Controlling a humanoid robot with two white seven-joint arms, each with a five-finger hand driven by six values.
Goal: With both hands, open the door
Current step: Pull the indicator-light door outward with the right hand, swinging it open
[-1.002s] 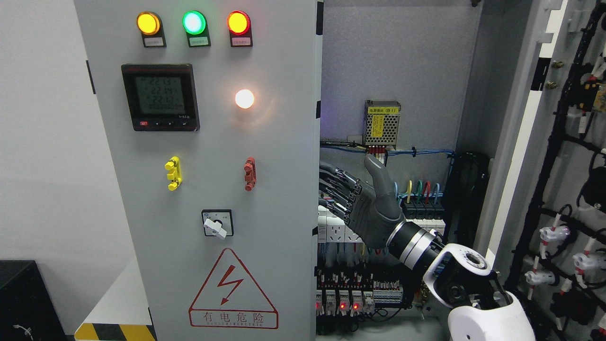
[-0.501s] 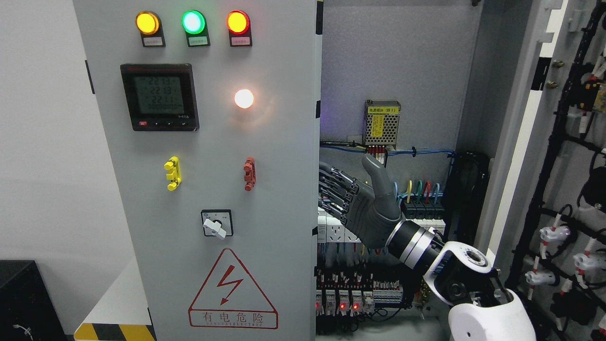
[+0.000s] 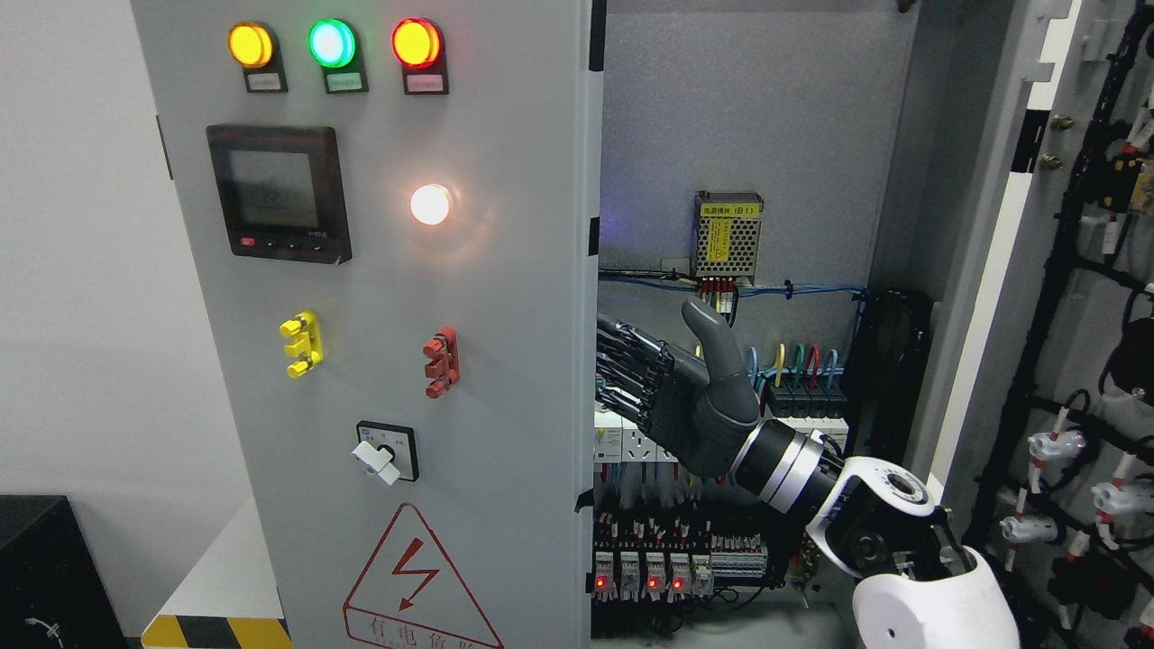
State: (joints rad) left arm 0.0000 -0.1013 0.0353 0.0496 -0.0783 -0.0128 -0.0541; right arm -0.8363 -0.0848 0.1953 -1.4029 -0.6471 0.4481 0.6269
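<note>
Reaching in from the lower right of the frame, the right hand [image 3: 672, 392] has its dark fingers [image 3: 631, 365] stretched out flat and close together toward the free edge of the left door [image 3: 505, 297], with the fingertips hidden behind that edge and the thumb [image 3: 717, 338] pointing up; the hand closes around nothing that can be seen. This grey door fills the left and middle of the frame and stands swung out at an angle, so its panel looks tilted. Along its top sit a yellow lamp [image 3: 246, 45], a green lamp [image 3: 330, 42] and a red lamp [image 3: 416, 42], all lit. Below them at the left is a digital meter [image 3: 278, 193], and to its right a white lamp [image 3: 430, 205] glows. Lower down are a yellow clip [image 3: 300, 344], a red clip [image 3: 441, 361], a rotary switch [image 3: 386, 450] and, at the bottom edge, a red warning triangle [image 3: 416, 586]. Right of the door the cabinet interior [image 3: 766, 126] is open to view, with a perforated power module [image 3: 728, 236] bearing a yellow label on its back wall, blue wiring [image 3: 793, 290] beneath it and rows of breakers [image 3: 649, 572] with small red lights low down. At the far right of the frame the right door [image 3: 1082, 361] stands swung wide, its inner face carrying black cable harnesses. The white forearm [image 3: 929, 599] joins the hand through a silver wrist.
</note>
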